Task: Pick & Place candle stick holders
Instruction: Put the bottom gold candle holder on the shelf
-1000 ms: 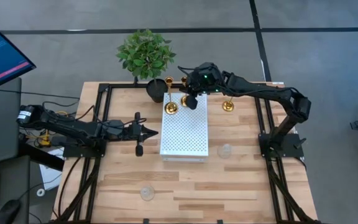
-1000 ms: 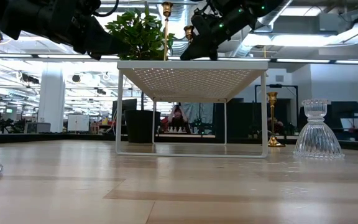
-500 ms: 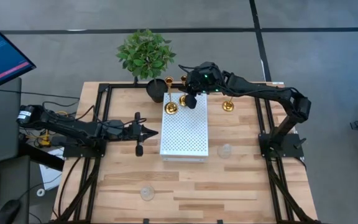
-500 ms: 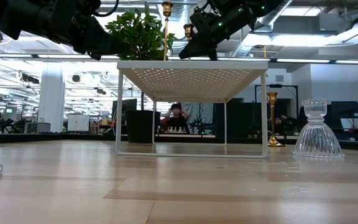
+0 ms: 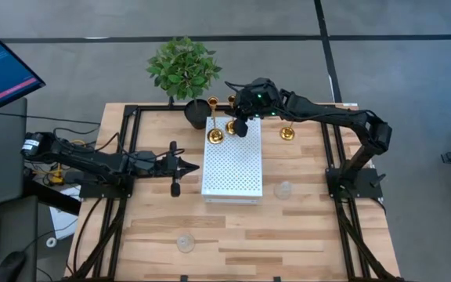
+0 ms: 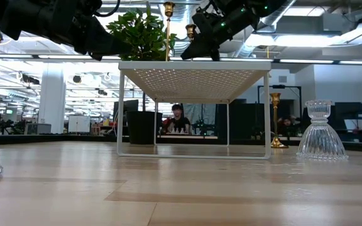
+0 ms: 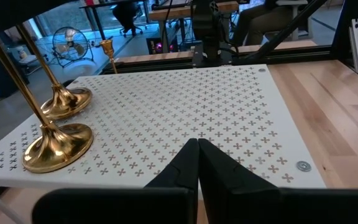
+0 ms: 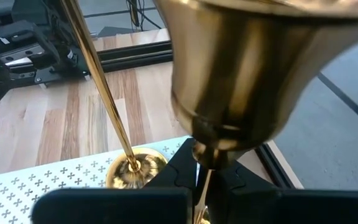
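Note:
Two gold candle stick holders stand on the white perforated board [image 5: 232,168] at its far end. The tall one [image 5: 214,129] stands free on its round base [image 7: 58,146]. My right gripper [image 5: 240,126] is shut on the shorter one [image 8: 241,68] beside it. A third gold holder [image 5: 286,134] stands on the table right of the board. Two clear glass holders rest on the table, one [image 5: 285,189] right of the board and one [image 5: 185,243] near the front. My left gripper [image 7: 197,163] is shut and empty at the board's left edge. My right gripper pinches the shorter gold holder's thin stem [image 8: 202,163], just under its cup, between its two fingers [image 8: 178,169]. The fingers slant down from the table's right and lie across the stem. The holder stands upright with its round base [image 7: 65,101] on the board.
A green plant in a black pot [image 5: 183,74] stands just beyond the board's far left corner. The board is a raised shelf on thin legs [image 6: 193,64]. Black frame rails [image 5: 128,141] run along both table sides. A person [image 6: 178,119] sits far behind the table.

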`<state>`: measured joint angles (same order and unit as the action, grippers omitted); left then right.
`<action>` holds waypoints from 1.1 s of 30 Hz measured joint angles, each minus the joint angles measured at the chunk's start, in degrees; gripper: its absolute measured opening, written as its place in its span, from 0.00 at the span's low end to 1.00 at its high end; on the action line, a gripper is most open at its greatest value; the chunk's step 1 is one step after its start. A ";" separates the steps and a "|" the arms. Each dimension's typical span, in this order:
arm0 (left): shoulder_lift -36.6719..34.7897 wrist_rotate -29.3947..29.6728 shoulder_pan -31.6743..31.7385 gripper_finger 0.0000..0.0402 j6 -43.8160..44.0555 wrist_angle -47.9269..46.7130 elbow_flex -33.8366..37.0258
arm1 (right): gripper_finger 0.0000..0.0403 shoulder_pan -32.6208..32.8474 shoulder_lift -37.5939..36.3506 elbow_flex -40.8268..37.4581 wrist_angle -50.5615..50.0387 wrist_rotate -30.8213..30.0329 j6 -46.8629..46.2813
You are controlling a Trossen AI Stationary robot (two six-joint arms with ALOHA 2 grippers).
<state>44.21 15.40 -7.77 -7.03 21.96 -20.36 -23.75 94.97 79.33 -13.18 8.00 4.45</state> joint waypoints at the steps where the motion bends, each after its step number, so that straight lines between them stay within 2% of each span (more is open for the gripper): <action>1: 0.00 0.00 0.00 0.02 0.00 0.00 0.00 | 0.01 0.00 0.00 0.00 -0.10 0.00 0.00; 10: 0.02 0.00 -0.02 0.02 0.00 0.00 0.00 | 0.09 0.04 -0.01 0.00 -0.06 -0.02 0.00; 21: 0.02 0.00 -0.04 0.02 0.02 -0.02 0.00 | 0.15 0.04 -0.01 0.00 -1.81 -0.04 0.51; 25: 0.02 0.00 -0.04 0.02 0.02 -0.02 0.00 | 0.24 0.04 -0.01 0.00 -4.29 -0.04 0.61; 33: 0.02 -0.02 -0.04 0.02 0.02 -0.02 -0.02 | 0.50 0.04 -0.17 0.00 -5.25 -0.06 0.61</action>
<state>44.23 15.38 -7.81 -7.01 21.93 -20.38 -23.70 94.80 79.33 -18.43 7.94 5.06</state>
